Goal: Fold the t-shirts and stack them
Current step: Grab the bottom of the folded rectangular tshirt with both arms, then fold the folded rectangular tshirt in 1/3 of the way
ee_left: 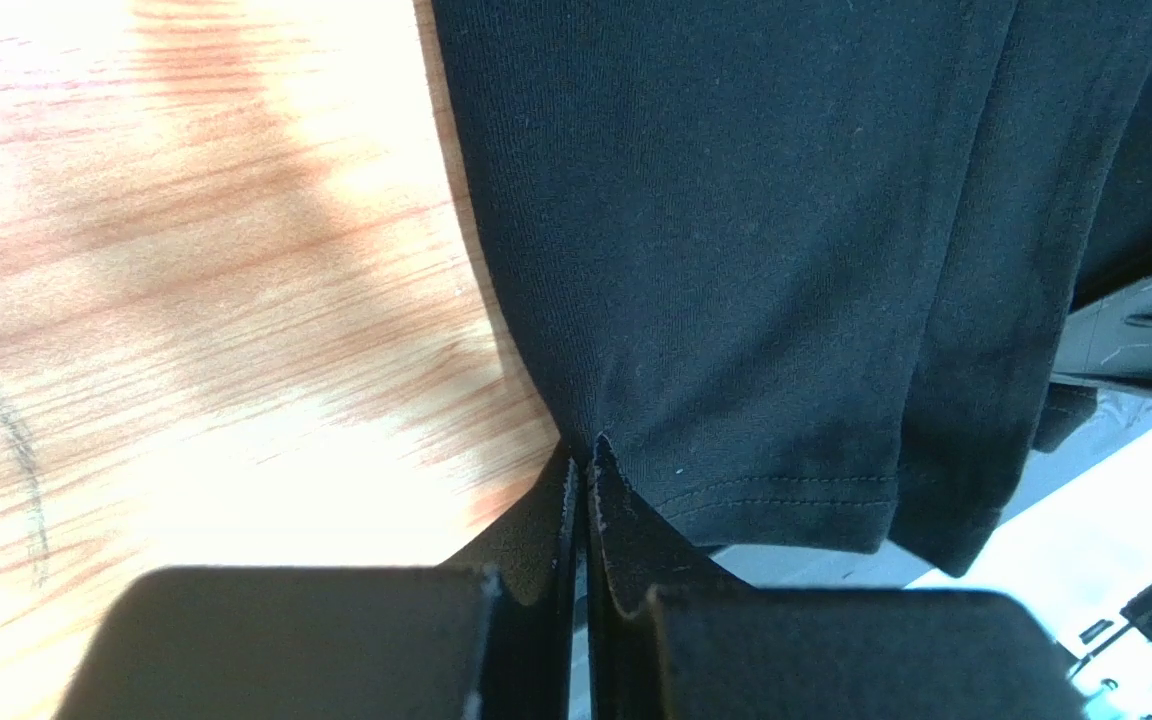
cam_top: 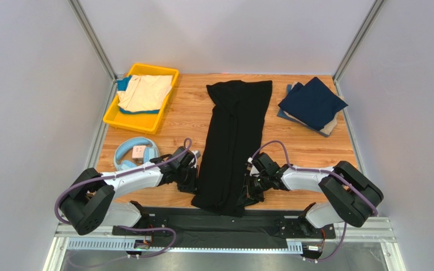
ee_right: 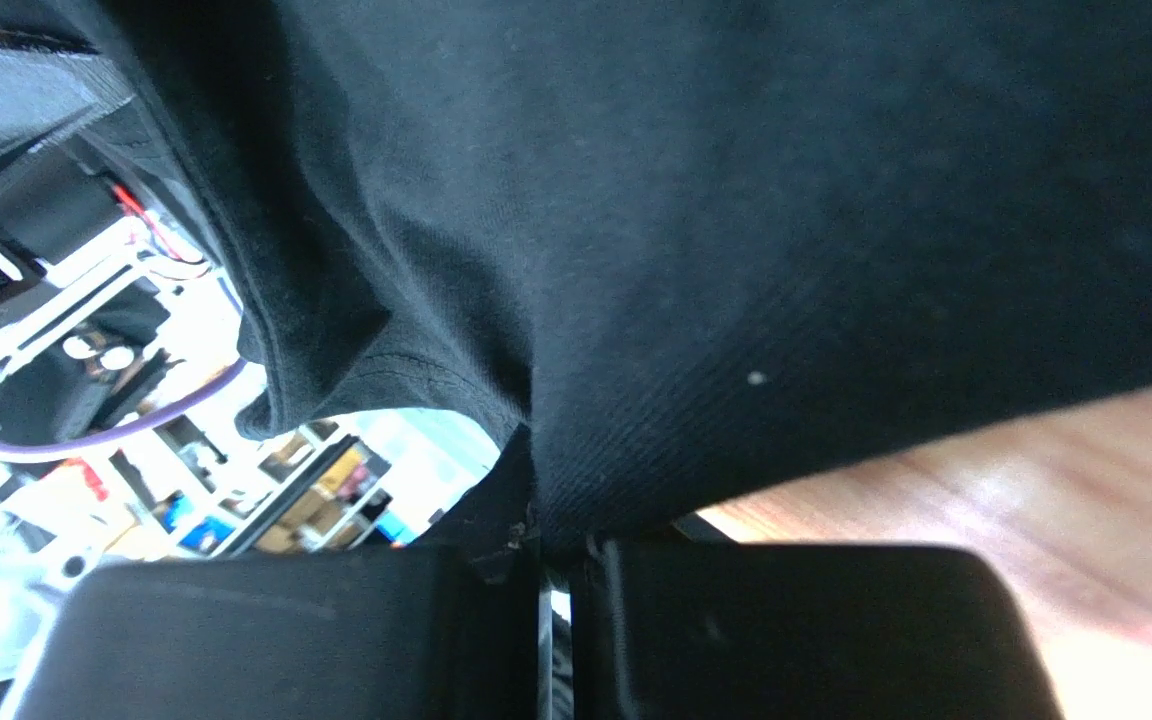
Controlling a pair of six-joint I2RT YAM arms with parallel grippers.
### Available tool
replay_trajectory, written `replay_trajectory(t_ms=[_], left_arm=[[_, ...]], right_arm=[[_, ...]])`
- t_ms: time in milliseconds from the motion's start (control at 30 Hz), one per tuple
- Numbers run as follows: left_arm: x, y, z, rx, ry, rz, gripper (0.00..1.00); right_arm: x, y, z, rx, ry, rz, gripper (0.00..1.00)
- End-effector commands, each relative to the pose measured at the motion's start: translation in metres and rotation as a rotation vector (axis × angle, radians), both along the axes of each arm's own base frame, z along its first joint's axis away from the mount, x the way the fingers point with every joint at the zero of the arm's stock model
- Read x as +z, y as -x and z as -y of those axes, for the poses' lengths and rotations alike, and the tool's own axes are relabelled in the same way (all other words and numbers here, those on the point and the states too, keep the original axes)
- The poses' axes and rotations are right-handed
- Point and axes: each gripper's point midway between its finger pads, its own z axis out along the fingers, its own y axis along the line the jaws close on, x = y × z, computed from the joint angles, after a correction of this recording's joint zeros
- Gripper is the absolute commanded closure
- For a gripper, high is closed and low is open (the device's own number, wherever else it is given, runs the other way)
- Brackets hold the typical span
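Note:
A long black t-shirt (cam_top: 233, 141) lies folded lengthwise down the middle of the wooden table, its hem hanging over the near edge. My left gripper (cam_top: 192, 179) is shut on the shirt's left side edge near the hem (ee_left: 591, 444). At the opposite side my right gripper (cam_top: 251, 186) is shut on the right edge of the same black t-shirt (ee_right: 545, 518). Black cloth (ee_right: 717, 225) fills most of the right wrist view. A folded navy t-shirt (cam_top: 313, 101) tops a small pile at the back right. A cream t-shirt (cam_top: 144, 92) lies in the yellow tray.
A yellow tray (cam_top: 114, 118) stands at the back left with blue cloth under the cream shirt. Light-blue headphones (cam_top: 136, 153) lie just beyond my left arm. Grey walls and metal frame posts close in the table on three sides.

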Motion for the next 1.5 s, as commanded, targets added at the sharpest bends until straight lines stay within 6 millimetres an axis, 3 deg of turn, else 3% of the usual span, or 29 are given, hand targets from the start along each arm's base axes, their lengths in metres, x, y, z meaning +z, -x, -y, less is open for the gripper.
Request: replay_trajectory(t_ms=[0, 200, 500, 567, 767, 833, 867, 933, 967, 1033, 1067, 1100, 1167, 1200, 1267, 1300, 1467], left_arm=[[-0.022, 0.015, -0.019, -0.008, -0.087, -0.048, 1.00], [-0.009, 0.013, -0.015, -0.010, -0.036, -0.003, 1.00], [0.061, -0.011, 0.001, -0.020, 0.061, 0.154, 1.00], [0.065, -0.016, 0.002, -0.024, 0.044, 0.161, 1.00], [0.078, -0.048, 0.018, -0.040, 0.010, 0.218, 1.00], [0.076, -0.062, 0.019, -0.044, -0.037, 0.243, 1.00], [0.087, -0.074, 0.026, -0.046, -0.034, 0.277, 1.00], [0.082, -0.088, 0.026, -0.054, -0.103, 0.280, 1.00], [0.097, -0.102, 0.035, -0.063, -0.096, 0.322, 1.00], [0.092, -0.116, 0.036, -0.067, -0.162, 0.316, 1.00], [0.106, -0.128, 0.045, -0.072, -0.145, 0.347, 1.00], [0.099, -0.137, 0.045, -0.067, -0.181, 0.344, 1.00], [0.111, -0.156, 0.054, -0.058, -0.170, 0.377, 1.00], [0.102, -0.162, 0.056, -0.063, -0.193, 0.364, 1.00], [0.106, -0.177, 0.061, -0.052, -0.193, 0.375, 1.00], [0.096, -0.183, 0.060, -0.048, -0.218, 0.358, 1.00], [0.088, -0.201, 0.055, -0.024, -0.278, 0.343, 1.00]], right_arm=[[-0.032, 0.001, 0.035, -0.009, 0.257, 0.084, 1.00], [0.001, -0.005, 0.035, -0.007, 0.242, 0.186, 1.00], [0.059, -0.025, 0.035, 0.025, 0.253, 0.322, 1.00], [0.070, -0.033, 0.034, 0.048, 0.270, 0.358, 1.00], [0.079, -0.062, 0.035, 0.083, 0.364, 0.449, 1.00], [0.084, -0.080, 0.034, 0.079, 0.398, 0.497, 1.00], [0.085, -0.086, 0.035, 0.098, 0.412, 0.516, 1.00], [0.089, -0.106, 0.034, 0.087, 0.443, 0.540, 1.00], [0.090, -0.113, 0.035, 0.087, 0.453, 0.546, 1.00], [0.094, -0.132, 0.034, 0.084, 0.471, 0.559, 1.00], [0.095, -0.137, 0.034, 0.086, 0.473, 0.564, 1.00], [0.091, -0.149, 0.042, 0.078, 0.520, 0.572, 1.00], [0.099, -0.164, 0.040, 0.072, 0.523, 0.596, 1.00], [0.094, -0.172, 0.043, 0.079, 0.544, 0.588, 1.00], [0.090, -0.186, 0.044, 0.080, 0.565, 0.577, 1.00], [0.088, -0.193, 0.048, 0.068, 0.576, 0.571, 1.00], [0.079, -0.219, 0.058, 0.037, 0.613, 0.556, 1.00]])
